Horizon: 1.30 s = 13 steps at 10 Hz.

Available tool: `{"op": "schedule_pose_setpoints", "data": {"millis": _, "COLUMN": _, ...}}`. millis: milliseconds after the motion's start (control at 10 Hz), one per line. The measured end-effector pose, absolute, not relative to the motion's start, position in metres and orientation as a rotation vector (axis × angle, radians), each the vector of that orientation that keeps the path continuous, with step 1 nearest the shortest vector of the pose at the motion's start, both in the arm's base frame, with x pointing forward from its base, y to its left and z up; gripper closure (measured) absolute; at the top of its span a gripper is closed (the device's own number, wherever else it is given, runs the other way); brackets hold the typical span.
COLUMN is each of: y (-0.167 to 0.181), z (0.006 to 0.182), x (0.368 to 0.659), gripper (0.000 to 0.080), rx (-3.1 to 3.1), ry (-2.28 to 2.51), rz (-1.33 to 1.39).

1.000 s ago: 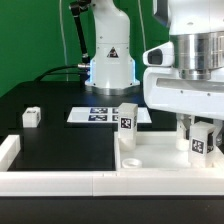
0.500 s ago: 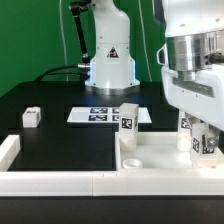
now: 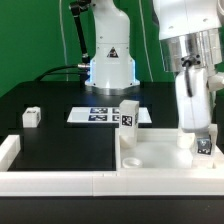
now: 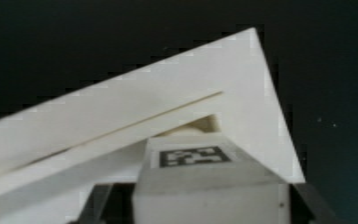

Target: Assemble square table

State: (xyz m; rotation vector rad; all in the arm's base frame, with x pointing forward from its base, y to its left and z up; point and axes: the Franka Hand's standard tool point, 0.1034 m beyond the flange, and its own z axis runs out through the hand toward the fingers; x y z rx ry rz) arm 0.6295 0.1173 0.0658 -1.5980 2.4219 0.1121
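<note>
The white square panel point(image 3: 160, 152) lies at the exterior view's right, with a round socket point(image 3: 131, 161) at its near left corner. One tagged white leg point(image 3: 128, 115) stands upright at its far left corner. My gripper point(image 3: 199, 132) hangs over the panel's right side, shut on another tagged leg point(image 3: 204, 146) that stands upright on the panel. In the wrist view this leg point(image 4: 197, 165) fills the gap between my dark fingers point(image 4: 103, 203), with a corner of the panel point(image 4: 176, 95) beyond it. My gripper point(image 4: 202, 205) touches both sides of the leg. A third leg point(image 3: 32, 116) lies at the far left.
The marker board point(image 3: 98, 115) lies behind the panel, before the robot base point(image 3: 110, 65). Low white border rails run along the front point(image 3: 60, 181) and the left point(image 3: 10, 150) of the black table.
The arm's wrist has turned in place. It now covers a tagged leg on the panel's right side that showed earlier. The other legs have not moved.
</note>
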Motion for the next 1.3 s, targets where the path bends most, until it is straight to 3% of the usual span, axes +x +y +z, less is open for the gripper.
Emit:
{"op": "schedule_pose_setpoints", "data": {"millis": 300, "y": 0.112, "z": 0.066, "x": 0.628, "gripper": 0.0501, "rx": -1.543, "ry": 2.479, "rz": 0.096}}
{"op": "schedule_pose_setpoints", "data": {"millis": 400, "y": 0.113, "z": 0.064, "x": 0.627, "gripper": 0.0389, "rx": -1.542, "ry": 2.482, "rz": 0.098}}
{"op": "schedule_pose_setpoints", "data": {"millis": 500, "y": 0.113, "z": 0.064, "x": 0.627, "gripper": 0.0389, "rx": -1.551, "ry": 2.477, "rz": 0.097}}
{"op": "schedule_pose_setpoints", "data": {"millis": 600, "y": 0.113, "z": 0.064, "x": 0.627, "gripper": 0.0254, "rx": -1.554, "ry": 2.475, "rz": 0.097}}
{"op": "schedule_pose_setpoints", "data": {"millis": 700, "y": 0.112, "z": 0.064, "x": 0.627, "gripper": 0.0170, "rx": -1.572, "ry": 2.463, "rz": 0.092}}
{"op": "schedule_pose_setpoints", "data": {"millis": 1100, "y": 0.049, "z": 0.121, "x": 0.635, "gripper": 0.0151, "rx": -1.762, "ry": 2.262, "rz": -0.006}}
{"op": "schedule_pose_setpoints", "data": {"millis": 1300, "y": 0.049, "z": 0.122, "x": 0.636, "gripper": 0.0150, "rx": -1.769, "ry": 2.255, "rz": -0.012}}
